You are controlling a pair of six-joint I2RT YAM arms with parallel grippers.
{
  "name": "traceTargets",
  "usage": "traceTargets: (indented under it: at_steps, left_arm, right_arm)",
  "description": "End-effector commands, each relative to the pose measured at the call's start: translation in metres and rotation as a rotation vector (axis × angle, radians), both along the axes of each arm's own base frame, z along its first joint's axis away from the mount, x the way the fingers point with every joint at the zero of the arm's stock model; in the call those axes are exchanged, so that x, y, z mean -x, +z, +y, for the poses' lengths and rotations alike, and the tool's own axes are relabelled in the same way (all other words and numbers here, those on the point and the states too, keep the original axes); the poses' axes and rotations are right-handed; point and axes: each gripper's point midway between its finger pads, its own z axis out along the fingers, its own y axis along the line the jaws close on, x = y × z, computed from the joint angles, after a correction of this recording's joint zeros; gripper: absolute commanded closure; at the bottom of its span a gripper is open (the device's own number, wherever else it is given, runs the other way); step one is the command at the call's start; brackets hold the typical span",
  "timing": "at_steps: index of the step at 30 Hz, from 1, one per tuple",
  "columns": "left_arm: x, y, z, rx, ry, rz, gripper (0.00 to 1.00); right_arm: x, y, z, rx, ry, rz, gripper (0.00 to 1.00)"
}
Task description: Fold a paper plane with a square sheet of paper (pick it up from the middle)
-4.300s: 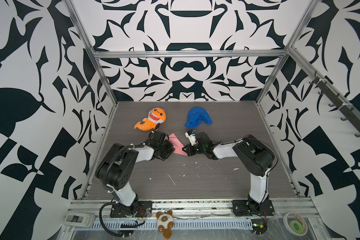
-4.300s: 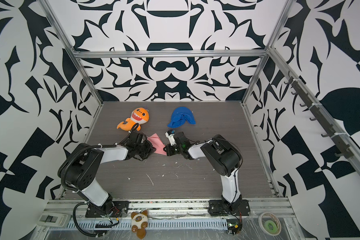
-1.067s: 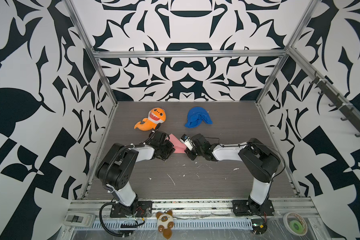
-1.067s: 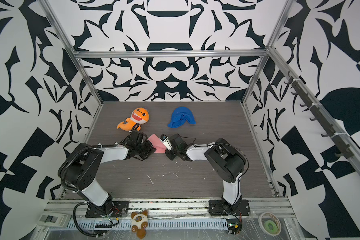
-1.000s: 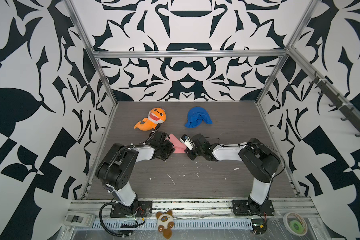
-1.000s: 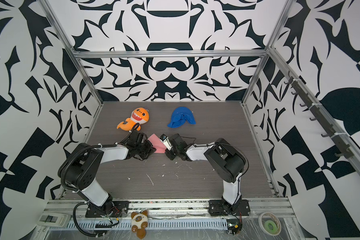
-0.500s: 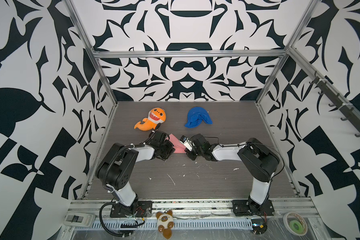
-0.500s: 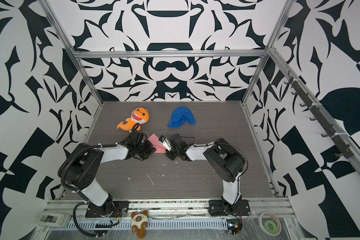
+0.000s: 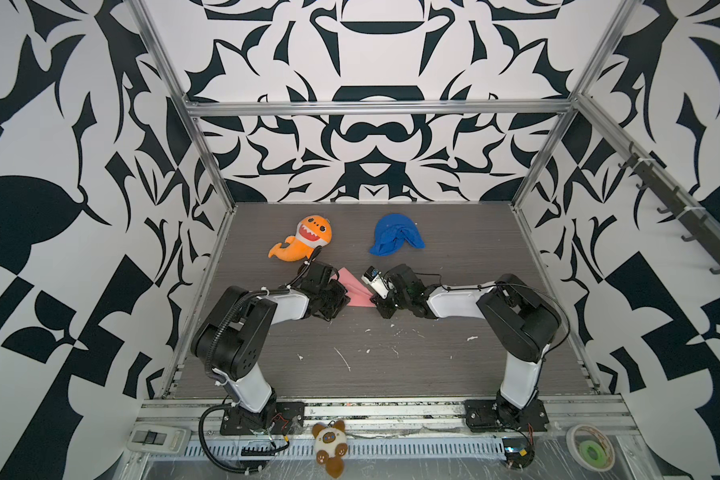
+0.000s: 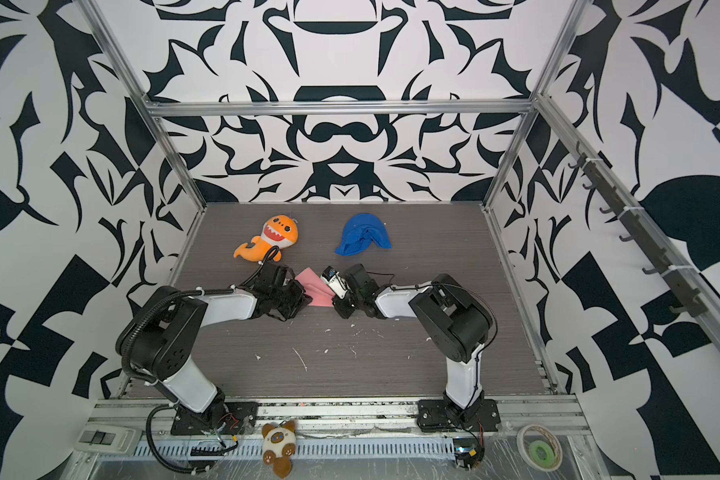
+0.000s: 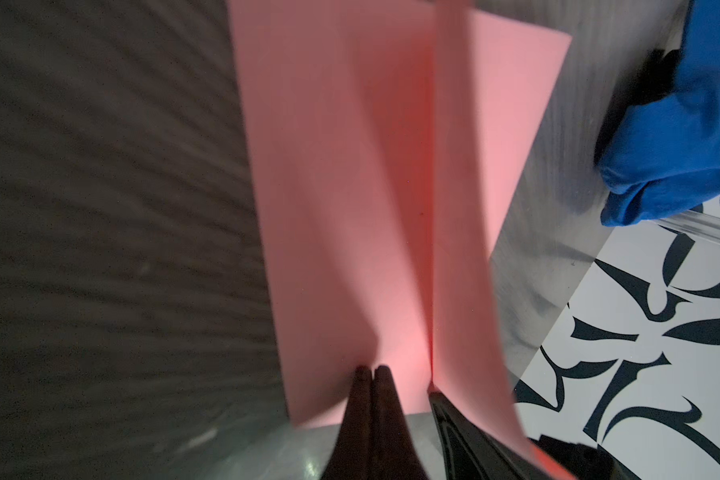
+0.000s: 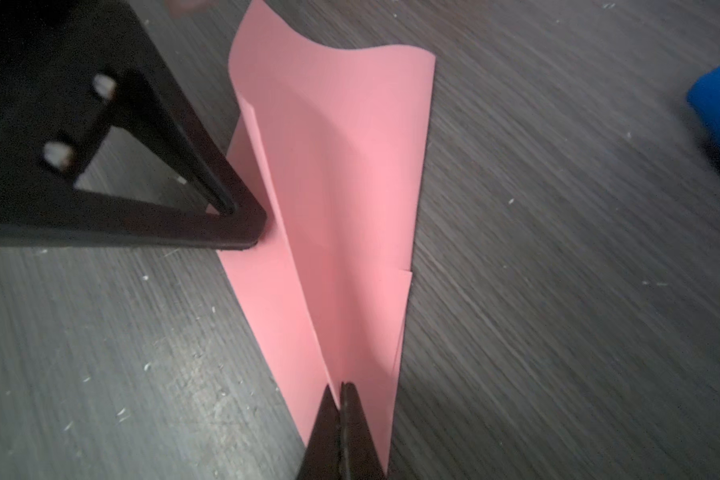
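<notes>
Paper (image 9: 352,286), folded to a narrow point, is laid on the table (image 9: 391,365) between left claw (image 11: 368,370) and right claw (image 12: 339,388), near plush (image 9: 304,241) and cloth (image 9: 395,239). Right claw is clamped on the raised ridge. Left claw is closed, tips set against the flat flap; a pinch cannot be confirmed.

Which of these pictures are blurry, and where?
Left wrist view: the table grain is smeared, the cloth soft, and the paper is shadowed down its fold. Right wrist view: the paper is fairly sharp, the table streaked towards the edges, the cloth a blur. Both top views: sharp and evenly lit.
</notes>
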Motion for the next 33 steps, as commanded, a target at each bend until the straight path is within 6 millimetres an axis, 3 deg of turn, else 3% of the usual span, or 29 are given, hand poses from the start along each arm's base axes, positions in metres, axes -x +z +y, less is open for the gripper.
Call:
traceTargets:
  at_steps: [1, 12, 21, 33]
  left_arm:
    - [0.021, -0.018, 0.015, -0.08, 0.0, 0.087, 0.95]
    - [0.011, 0.011, 0.018, -0.111, -0.031, -0.005, 0.92]
    - [0.003, 0.036, 0.007, -0.045, -0.07, -0.126, 0.91]
    - [0.005, 0.033, -0.01, 0.001, -0.117, -0.149, 0.91]
  right_arm:
    - [0.003, 0.005, 0.011, -0.096, 0.002, 0.087, 0.96]
    - [0.007, -0.004, 0.009, -0.189, -0.048, 0.281, 0.96]
    - [0.022, -0.001, 0.016, -0.277, -0.083, 0.466, 0.97]
    - [0.034, -0.011, 0.015, -0.32, -0.171, 0.658, 0.97]
